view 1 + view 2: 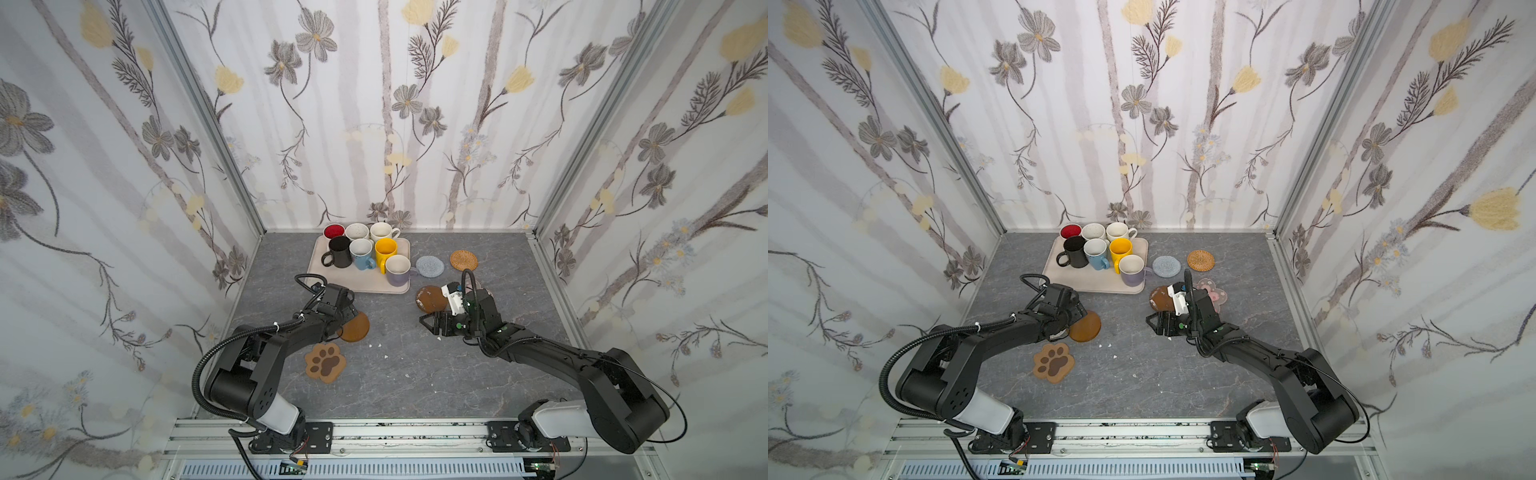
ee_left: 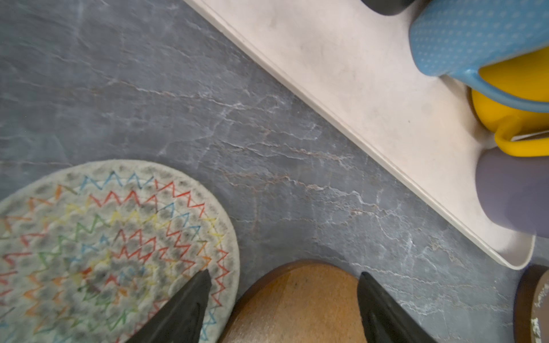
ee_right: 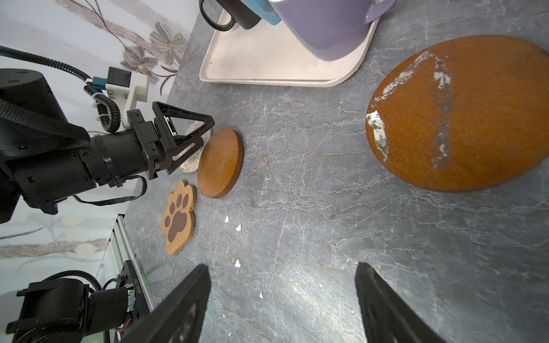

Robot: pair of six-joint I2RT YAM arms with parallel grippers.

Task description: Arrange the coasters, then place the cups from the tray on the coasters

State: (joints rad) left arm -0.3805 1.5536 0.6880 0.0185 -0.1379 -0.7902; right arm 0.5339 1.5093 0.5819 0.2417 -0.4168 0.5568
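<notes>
Left pincer (image 2: pixel 284 272) wide, tilted down astride amber disc (image 2: pixel 297 303) | right pincer (image 3: pixel 281 265) wide, empty, low over table (image 3: pixel 297 178)

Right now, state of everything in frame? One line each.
left gripper, open, fingers either side of the amber disc edge
right gripper, open, empty, over bare table
seven cups, upright, all on the tray
tray, on table, near strip bare
amber disc, on table, no cup
scuffed amber disc, flat, no cup
paw-print coaster, flat, bare
blue crochet coaster, flat, bare
rattan coaster, flat, bare
pink-flower coaster, flat, partly hidden
spiral coaster, flat, under left gripper
</notes>
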